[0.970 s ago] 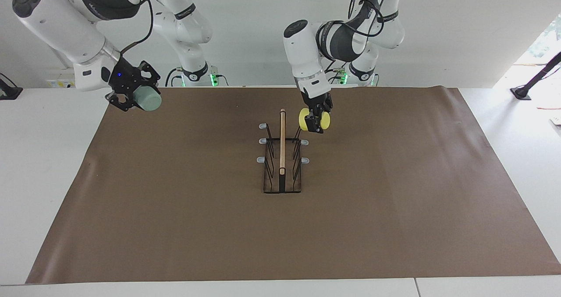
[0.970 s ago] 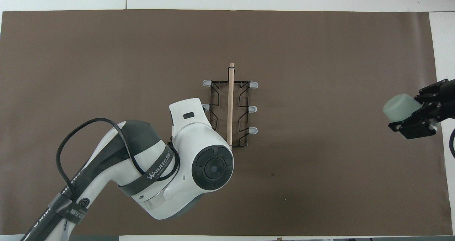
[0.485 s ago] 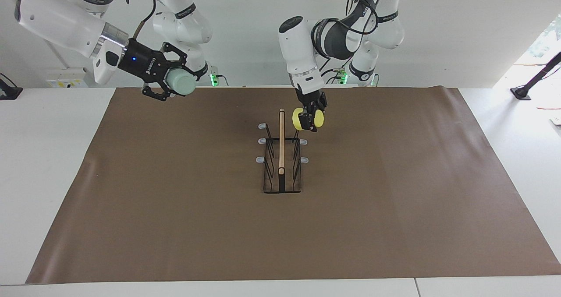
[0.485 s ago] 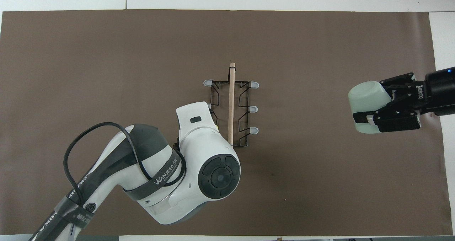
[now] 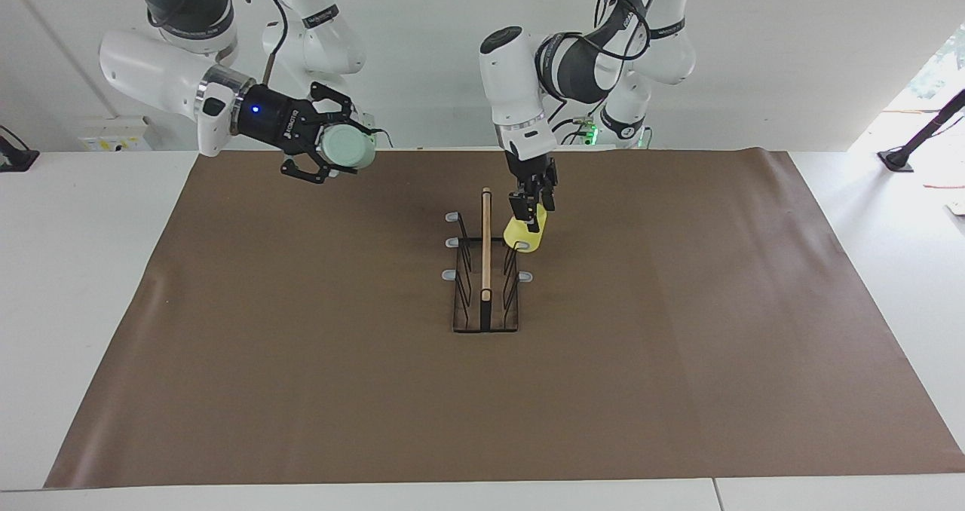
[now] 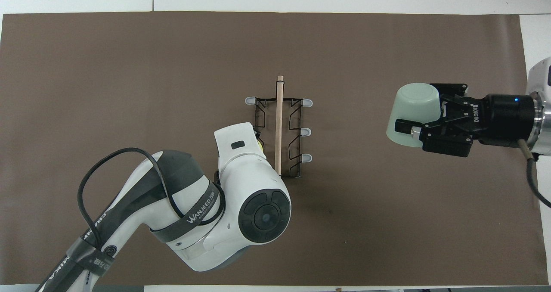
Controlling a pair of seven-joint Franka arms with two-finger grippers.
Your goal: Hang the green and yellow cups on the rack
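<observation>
- The rack (image 5: pixel 485 270) is stood on the brown mat (image 5: pixel 678 345) near the middle of the table, its wooden centre slat (image 5: pixel 486 243) level along the top and grey-tipped pegs set out on both sides.
- The yellow cup (image 5: pixel 525 234) is seen tilted at the rack's side toward the left arm's end of the table, over the two pegs nearest the robots; whether it is seated on a peg cannot be told.
- The left gripper (image 5: pixel 531 203) is pointed downward, its fingers opening at the upper end of the yellow cup; in the overhead view this gripper is hidden under the left arm (image 6: pixel 241 188), and only a sliver of yellow is shown.
- The green cup (image 5: pixel 346 148) is held on its side in the air, clamped between the fingers of the right gripper (image 5: pixel 324 149), which are spread about the cup's width.
- The right gripper is placed over the mat toward the right arm's end of the table, well apart from the rack.
</observation>
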